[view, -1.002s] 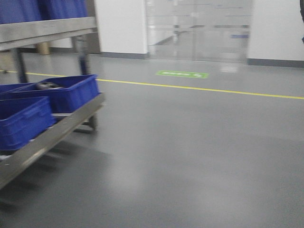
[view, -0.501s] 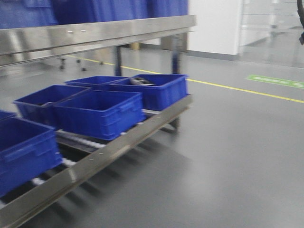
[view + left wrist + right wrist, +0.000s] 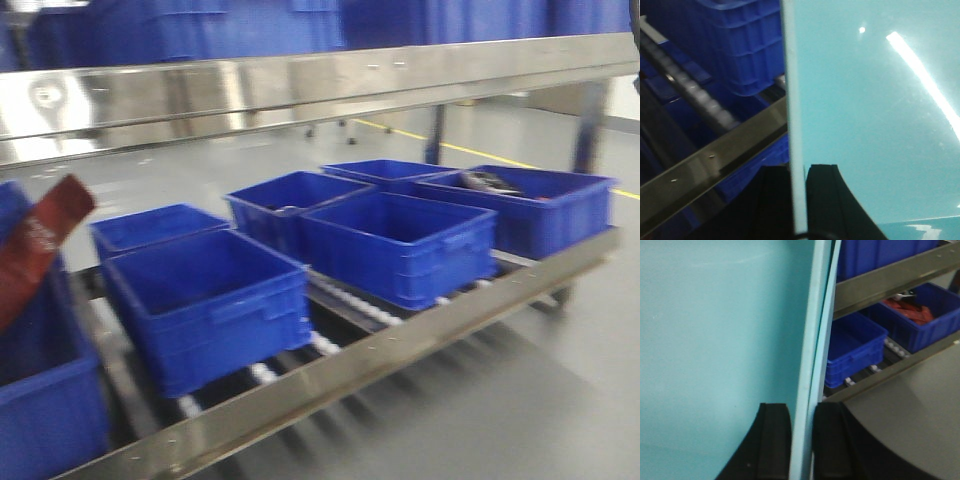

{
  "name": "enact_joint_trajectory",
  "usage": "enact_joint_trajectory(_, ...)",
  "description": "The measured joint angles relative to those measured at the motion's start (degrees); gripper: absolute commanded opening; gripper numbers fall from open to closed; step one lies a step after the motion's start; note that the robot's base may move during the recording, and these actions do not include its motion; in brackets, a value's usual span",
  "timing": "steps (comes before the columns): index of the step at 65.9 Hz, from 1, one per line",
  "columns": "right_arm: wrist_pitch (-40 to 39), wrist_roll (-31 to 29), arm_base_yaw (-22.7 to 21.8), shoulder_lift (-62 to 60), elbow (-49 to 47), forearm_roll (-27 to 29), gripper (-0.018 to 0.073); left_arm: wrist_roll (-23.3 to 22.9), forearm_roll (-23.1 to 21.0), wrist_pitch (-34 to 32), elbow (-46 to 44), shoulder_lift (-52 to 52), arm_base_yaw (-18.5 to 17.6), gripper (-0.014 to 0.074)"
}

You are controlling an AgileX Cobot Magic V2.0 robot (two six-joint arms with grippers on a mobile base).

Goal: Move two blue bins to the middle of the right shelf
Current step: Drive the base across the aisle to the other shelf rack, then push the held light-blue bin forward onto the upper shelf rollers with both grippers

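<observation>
- Nothing looks moved yet: the bins (image 3: 398, 245) all sit on the rack's (image 3: 400, 345) lower rollers.
- The left gripper (image 3: 799, 200) and right gripper (image 3: 801, 440) each straddle a pale teal panel edge (image 3: 812, 340); whether they actually pinch it, I cannot tell.
- All the bins remain.

The left gripper (image 3: 799, 200) shows two matte black fingers (image 3: 771, 202), broad and curving outward toward 6 o'clock. The right gripper (image 3: 801, 440) has matching black fingers (image 3: 773, 440), smooth-surfaced, with rounded upper corners.
</observation>
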Motion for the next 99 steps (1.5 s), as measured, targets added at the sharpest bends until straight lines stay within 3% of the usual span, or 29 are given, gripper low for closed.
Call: enact_joint_trajectory(99,-0.2,0.0,0.0,0.0,0.0,0.0,-0.0163,0.0,0.1,0.0,0.0,0.0,0.0,-0.0111)
